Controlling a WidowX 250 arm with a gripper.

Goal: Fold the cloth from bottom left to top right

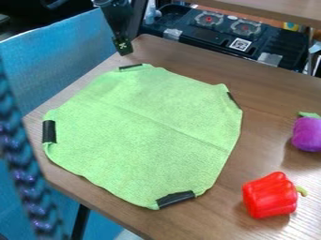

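Likely a lab: robot arm (117,21), black case (210,41) with square code (240,44)

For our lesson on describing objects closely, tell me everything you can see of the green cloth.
The cloth is light green, with a fine, fabric-like texture. It lies spread out, unfolded, on the brown wooden table, with a faint crease running diagonally across it. Its outline is roughly eight-sided, with black strips at four places around the edge, where the corners look tucked in.
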